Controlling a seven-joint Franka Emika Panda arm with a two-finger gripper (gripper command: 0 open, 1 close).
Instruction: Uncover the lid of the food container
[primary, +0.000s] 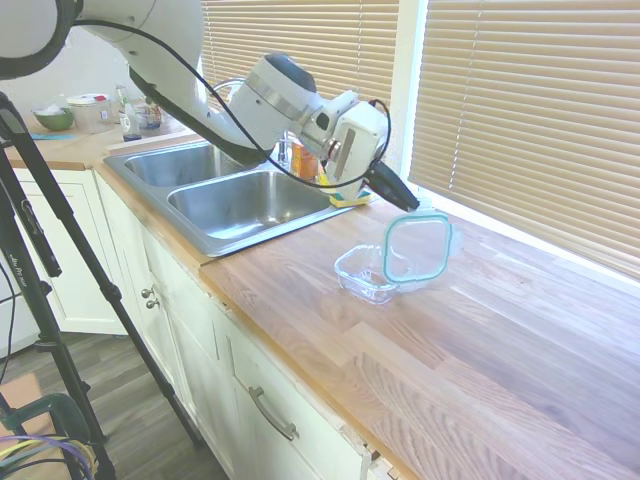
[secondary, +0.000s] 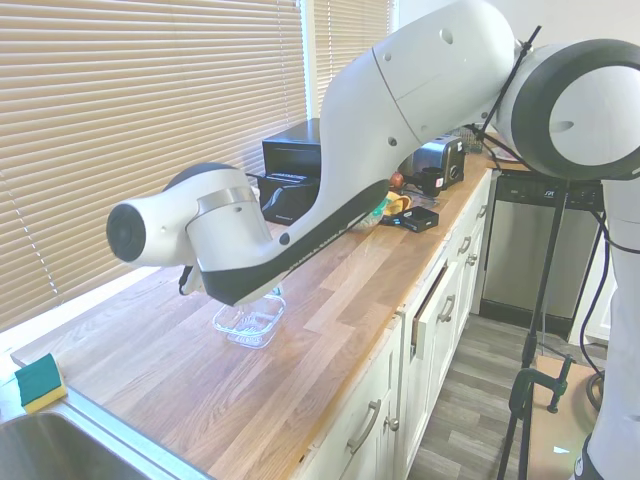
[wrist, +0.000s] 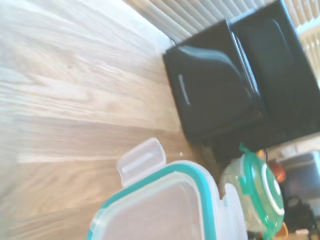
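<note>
My gripper (primary: 408, 201) is pinched on the top edge of the lid (primary: 416, 248), holding it lifted and tilted nearly upright above the wooden countertop (primary: 470, 350). The fingers are dark and angle down toward the lid from the left in the first exterior view.

The lid is a rounded square of clear plastic with a teal seal running around its rim. A clear snap-lock flap (wrist: 141, 161) projects from one side in the wrist view. Its lower edge sits at or just above the far rim of the food container (primary: 368, 274); I cannot tell whether they touch.

The food container is a shallow, rounded-square clear dish with transparent walls, resting open on the countertop lower and to the left of the lid in the first exterior view. It stands to the right of the steel double sink (primary: 235, 195).

A black appliance (wrist: 227, 82) stands further along the countertop by the window blinds (primary: 530, 110). No legible writing shows on the lid or the container.
</note>
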